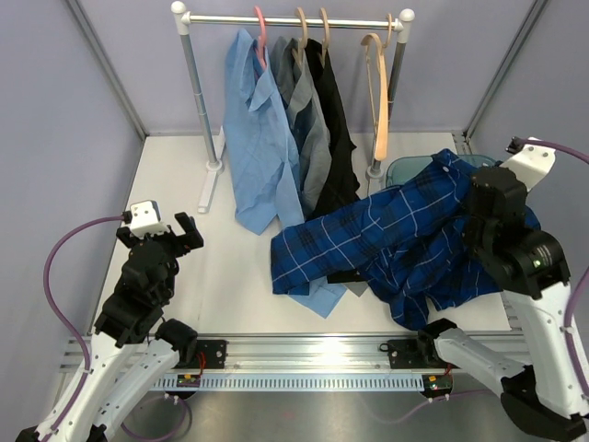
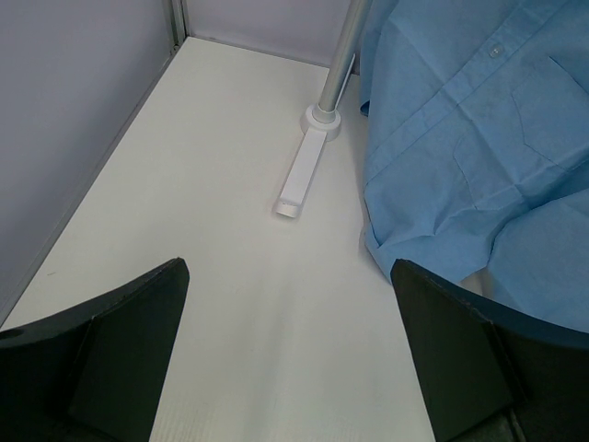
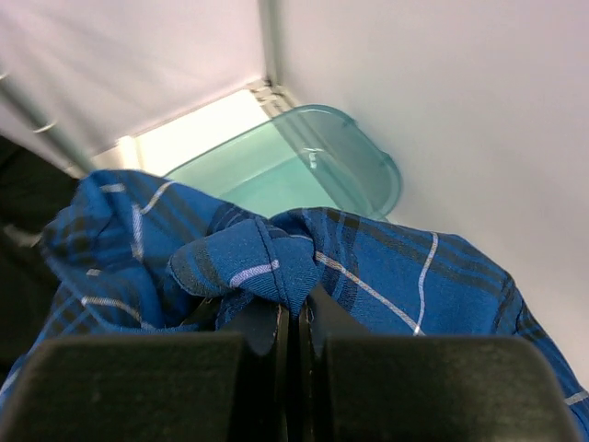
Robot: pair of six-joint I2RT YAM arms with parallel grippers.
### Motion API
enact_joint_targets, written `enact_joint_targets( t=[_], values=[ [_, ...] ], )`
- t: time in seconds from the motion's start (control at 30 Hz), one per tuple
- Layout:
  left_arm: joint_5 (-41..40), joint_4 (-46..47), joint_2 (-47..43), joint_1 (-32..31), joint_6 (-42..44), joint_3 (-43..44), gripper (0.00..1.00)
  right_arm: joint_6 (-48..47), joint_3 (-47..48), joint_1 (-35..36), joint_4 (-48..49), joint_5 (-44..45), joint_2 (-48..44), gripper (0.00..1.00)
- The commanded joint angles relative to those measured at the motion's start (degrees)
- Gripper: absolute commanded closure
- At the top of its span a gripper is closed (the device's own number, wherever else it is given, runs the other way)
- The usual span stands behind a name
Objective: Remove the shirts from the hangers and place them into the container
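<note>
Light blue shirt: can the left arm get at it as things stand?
Probably yes. The left tool is open and empty. The light blue shirt hangs just ahead to its right, with only table between them. The stand's foot lies off to the side.

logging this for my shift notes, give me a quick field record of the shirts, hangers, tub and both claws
plaid shirt: off its hanger, pinched by right claw, trailing across the table
on hangers: light blue shirt, grey shirt, black shirt
bare hanger: tan, on the rail
container: visible part empty
left claw: open, holding nothing
</note>
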Motion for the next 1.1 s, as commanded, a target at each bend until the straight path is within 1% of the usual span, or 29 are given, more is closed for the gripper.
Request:
enact_joint_targets(
  t=[0.0, 0.03, 0.13, 0.17, 0.33, 0.37, 0.53, 0.7, 0.77, 0.8, 0.87, 0.93, 1.0, 1.03, 1.07],
  values=[
    [-0.2, 2.6, -0.6, 0.3, -1.2, 0.0, 0.01, -1.5, -2.4, -7.5, 9.3, -9.0, 2.9, 1.00],
    [-0.1, 2.6, -0.6, 0.2, -1.2, 0.0, 0.01, -1.7, -2.8, -11.5, 11.6, -10.9, 3.9, 1.00],
    [0.0, 2.6, -0.4, 0.3, -1.3, -0.1, 0.01, -1.3, -1.7, -16.6, 14.7, -16.3, 6.3, 1.00],
    [0.1, 2.6, -0.3, 0.3, -1.3, -0.1, 0.01, -0.8, -0.7, -19.8, 14.8, -17.4, 6.9, 1.00],
    [0.2, 2.6, 0.0, 0.4, -1.2, 0.0, 0.01, 2.3, 7.9, -28.4, 16.8, -21.9, 12.3, 1.00],
    [0.3, 2.6, 0.0, 0.4, -1.3, 0.0, 0.01, 2.9, 11.4, -30.5, 16.8, -22.3, 13.2, 1.00],
    [0.8, 2.6, 0.4, 0.4, -1.3, 0.0, 0.01, 4.2, 21.3, -34.9, 18.9, -22.6, 19.9, 1.00],
    [1.0, 2.6, 0.1, 0.4, -1.4, 0.0, 0.01, 3.0, 26.3, -37.0, 23.3, -22.2, 24.0, 1.00],
    [1.1, 2.6, 0.1, 0.5, -1.5, 0.1, 0.01, 3.7, 24.4, -37.3, 26.6, -23.0, 24.5, 1.00],
    [1.2, 2.6, 0.1, 0.5, -1.5, 0.1, 0.01, 4.1, 23.4, -38.0, 30.2, -24.1, 24.3, 1.00],
    [1.3, 2.7, 0.1, 0.5, -1.6, 0.1, 0.01, 4.9, 20.5, -38.1, 33.4, -27.3, 24.6, 1.00],
    [1.4, 2.6, 0.1, 0.5, -1.6, 0.1, 0.01, 6.3, 20.4, -38.1, 31.9, -28.5, 26.8, 1.00],
    [1.5, 2.6, -0.1, 0.5, -1.6, 0.1, 0.01, 8.6, 17.8, -38.1, 30.6, -29.7, 28.3, 1.00],
    [1.4, 2.7, -0.1, 0.5, -1.6, 0.1, 0.01, 9.3, 15.9, -38.1, 31.1, -30.0, 28.4, 1.00],
    [1.4, 2.6, -0.2, 0.5, -1.7, 0.1, 0.01, 10.3, 11.1, -38.2, 31.8, -31.3, 28.5, 1.00]
  ],
)
